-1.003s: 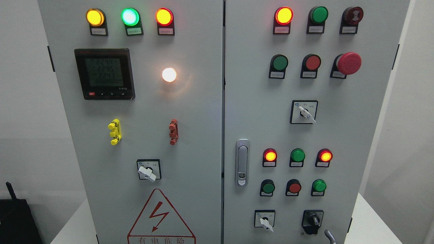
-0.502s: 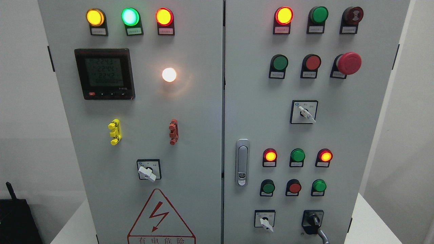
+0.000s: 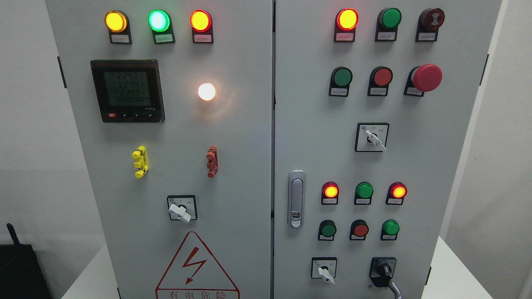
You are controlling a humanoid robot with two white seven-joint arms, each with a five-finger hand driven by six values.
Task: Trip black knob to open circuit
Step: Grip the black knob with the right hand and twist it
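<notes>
Head view faces a pale grey metal electrical cabinet (image 3: 232, 137) with two doors. At far left, a black box with a short antenna (image 3: 18, 265) sits low beside the cabinet. On the left door, a row of yellow, green and red-orange round lamps (image 3: 158, 20) glows along the top; below them is a black square digital meter (image 3: 127, 90), and to its right a lit white round lamp (image 3: 206, 91). Lower down are a yellow plastic clip (image 3: 140, 161) and a red plastic clip (image 3: 212, 161), then a white-handled selector switch (image 3: 181, 209) above a red triangular lightning warning sign (image 3: 196, 265). A silver door latch (image 3: 296, 199) stands just right of the seam. The right door carries more lamps and buttons, including a red mushroom-head emergency button (image 3: 426, 77). The black rotary knob (image 3: 382, 270) sits at the lower right of this door. A grey fingertip of the right hand (image 3: 395, 288) rises from the bottom edge, touching the knob's lower right side; whether the fingers are spread or curled cannot be told.
</notes>
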